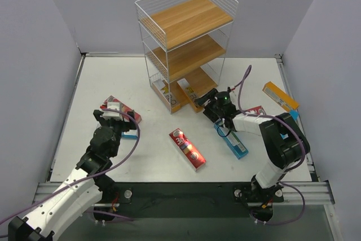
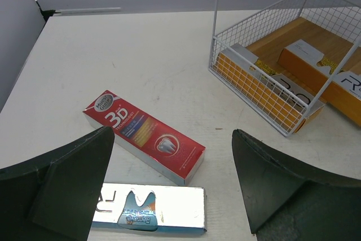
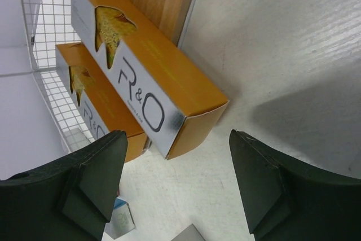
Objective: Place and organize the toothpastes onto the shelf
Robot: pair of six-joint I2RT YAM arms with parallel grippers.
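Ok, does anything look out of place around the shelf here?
Yes. One orange carton on the bottom board of the shelf is not fully in. Its end pokes past the board's edge over the table, just ahead of the open right gripper.

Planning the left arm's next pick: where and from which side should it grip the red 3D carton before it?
Take the red 3D carton across its narrow width, near mid-length, from above: it lies flat on the table, diagonal ahead of the open left gripper, so the wrist likely needs turning.
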